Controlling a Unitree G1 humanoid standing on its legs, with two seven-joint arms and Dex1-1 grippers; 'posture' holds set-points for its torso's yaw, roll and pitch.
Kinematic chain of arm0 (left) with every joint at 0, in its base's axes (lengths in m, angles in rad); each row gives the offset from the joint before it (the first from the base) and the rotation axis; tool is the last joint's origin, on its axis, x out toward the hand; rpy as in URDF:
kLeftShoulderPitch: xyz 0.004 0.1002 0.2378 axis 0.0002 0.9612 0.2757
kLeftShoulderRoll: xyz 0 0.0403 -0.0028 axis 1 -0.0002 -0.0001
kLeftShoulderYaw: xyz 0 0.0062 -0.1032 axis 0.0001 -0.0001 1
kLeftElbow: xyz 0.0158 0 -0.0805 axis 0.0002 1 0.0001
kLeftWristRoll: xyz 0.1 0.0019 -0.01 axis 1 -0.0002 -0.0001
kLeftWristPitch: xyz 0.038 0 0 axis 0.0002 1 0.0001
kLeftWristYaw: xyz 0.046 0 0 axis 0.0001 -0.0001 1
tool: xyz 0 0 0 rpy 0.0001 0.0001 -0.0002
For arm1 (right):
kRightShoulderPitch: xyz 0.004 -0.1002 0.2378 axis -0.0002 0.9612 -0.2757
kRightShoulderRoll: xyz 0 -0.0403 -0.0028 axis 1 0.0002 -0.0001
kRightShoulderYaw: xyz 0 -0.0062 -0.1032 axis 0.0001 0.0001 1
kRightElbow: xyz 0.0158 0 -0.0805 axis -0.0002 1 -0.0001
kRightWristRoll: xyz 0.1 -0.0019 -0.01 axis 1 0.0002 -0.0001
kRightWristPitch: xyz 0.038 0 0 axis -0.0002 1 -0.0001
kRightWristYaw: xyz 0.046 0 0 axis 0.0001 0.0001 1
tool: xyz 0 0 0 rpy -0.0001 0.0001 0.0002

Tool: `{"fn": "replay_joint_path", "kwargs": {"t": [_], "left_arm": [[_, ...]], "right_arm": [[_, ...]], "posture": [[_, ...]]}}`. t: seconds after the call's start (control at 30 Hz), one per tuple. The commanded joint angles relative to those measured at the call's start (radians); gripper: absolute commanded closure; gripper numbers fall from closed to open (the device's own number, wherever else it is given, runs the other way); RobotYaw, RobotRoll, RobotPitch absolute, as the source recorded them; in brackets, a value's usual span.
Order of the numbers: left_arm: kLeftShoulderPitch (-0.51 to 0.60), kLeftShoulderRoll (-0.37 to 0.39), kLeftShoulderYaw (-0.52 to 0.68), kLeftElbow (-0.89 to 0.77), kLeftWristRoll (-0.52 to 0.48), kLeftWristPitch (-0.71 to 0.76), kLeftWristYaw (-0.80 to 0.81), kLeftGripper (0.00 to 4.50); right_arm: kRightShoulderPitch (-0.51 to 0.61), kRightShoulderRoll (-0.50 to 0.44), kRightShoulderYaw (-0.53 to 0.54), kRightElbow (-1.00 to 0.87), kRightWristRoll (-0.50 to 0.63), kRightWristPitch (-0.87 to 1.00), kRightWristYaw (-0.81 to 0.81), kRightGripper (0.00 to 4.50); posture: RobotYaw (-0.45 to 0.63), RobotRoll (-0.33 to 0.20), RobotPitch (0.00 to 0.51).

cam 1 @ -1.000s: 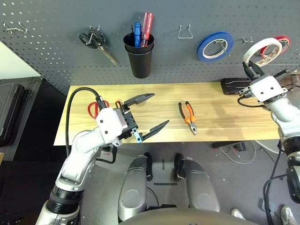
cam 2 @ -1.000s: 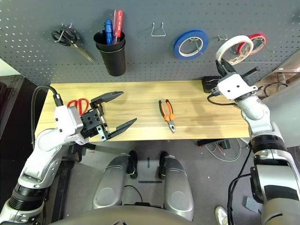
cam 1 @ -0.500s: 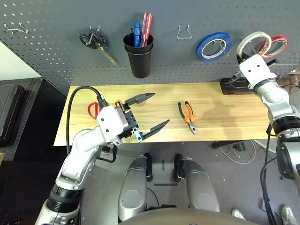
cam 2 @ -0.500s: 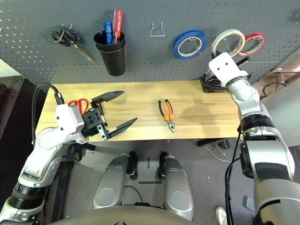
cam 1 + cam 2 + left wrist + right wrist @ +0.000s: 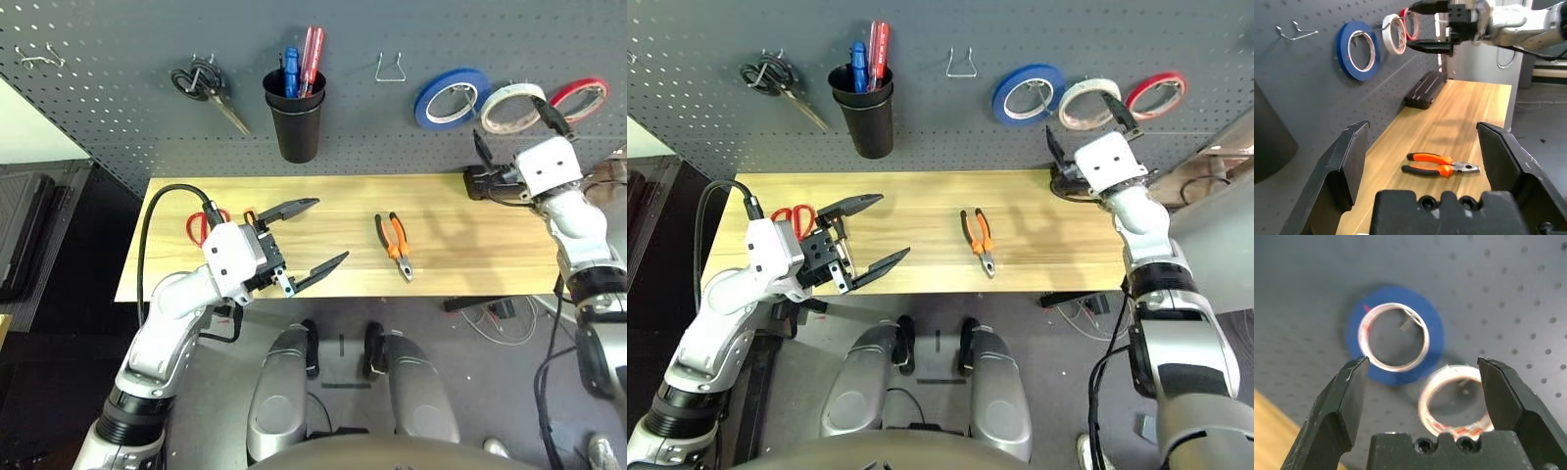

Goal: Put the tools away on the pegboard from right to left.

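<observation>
The white tape roll hangs on the pegboard between a blue roll and a red roll. My right gripper is open just in front of and below it, with nothing between its fingers. Orange-and-black pliers lie on the table's middle. My left gripper hovers open over the table's left part. Behind it lie the red-handled scissors and an orange screwdriver handle, both partly hidden by that arm.
On the pegboard, black-handled scissors hang at the left, beside a black cup holding blue and red screwdrivers. An empty wire hook is left of the blue roll. A black case lies at the table's back right.
My right gripper carried the white tape roll up to the pegboard, opened and let it go. The roll now hangs there, and the gripper has drawn back slightly. The left arm has not moved.
</observation>
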Motion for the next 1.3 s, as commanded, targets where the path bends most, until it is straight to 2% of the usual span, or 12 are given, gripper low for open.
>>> {"fn": "replay_joint_path", "kwargs": {"t": [0.03,0.13,0.2,0.37,0.47,0.57,0.63,0.83,0.93,1.13,1.3], "left_arm": [[0.013,0.015,0.001,0.037,0.007,-0.018,-0.023,0.00],[0.007,0.025,0.002,0.057,0.011,-0.024,-0.032,0.00],[0.002,0.044,-0.002,0.071,0.026,-0.024,-0.045,0.00],[0.003,0.105,-0.019,0.097,0.080,-0.003,-0.066,0.00],[0.009,0.153,-0.041,0.133,0.142,-0.011,-0.082,0.00],[0.004,0.170,-0.059,0.151,0.176,-0.018,-0.086,0.00],[-0.001,0.178,-0.077,0.168,0.200,-0.018,-0.095,0.00],[-0.012,0.174,-0.095,0.171,0.225,-0.003,-0.093,0.00],[-0.014,0.177,-0.107,0.187,0.246,-0.011,-0.096,0.00],[-0.027,0.169,-0.113,0.197,0.252,-0.011,-0.096,0.00],[-0.032,0.167,-0.116,0.195,0.253,-0.005,-0.095,0.00]], "right_arm": [[0.100,0.013,0.001,-0.151,0.041,0.104,0.041,0.02],[0.170,0.036,0.005,-0.236,0.057,0.243,0.060,0.02],[0.209,0.062,0.005,-0.290,0.074,0.415,0.064,0.02],[0.232,0.095,-0.004,-0.391,0.096,0.749,0.079,0.02],[0.190,0.112,0.000,-0.425,0.125,1.010,0.091,0.02],[0.146,0.118,0.006,-0.439,0.137,1.159,0.114,0.02],[0.078,0.117,0.016,-0.412,0.150,1.298,0.141,0.02],[-0.043,0.127,0.036,-0.365,0.151,1.523,0.180,0.02],[-0.123,0.172,0.041,-0.339,0.167,1.676,0.168,0.02],[-0.188,0.248,0.059,-0.329,0.165,1.829,0.136,0.02],[-0.192,0.319,0.091,-0.320,0.145,1.891,0.087,0.02]], "posture": [[0.11,0.000,0.251],[0.10,0.000,0.254],[0.10,0.000,0.257],[0.11,0.000,0.268],[0.11,0.000,0.275],[0.11,0.000,0.283],[0.11,0.000,0.291],[0.12,0.000,0.308],[0.12,0.000,0.316],[0.13,0.000,0.324],[0.14,0.000,0.330]]}}
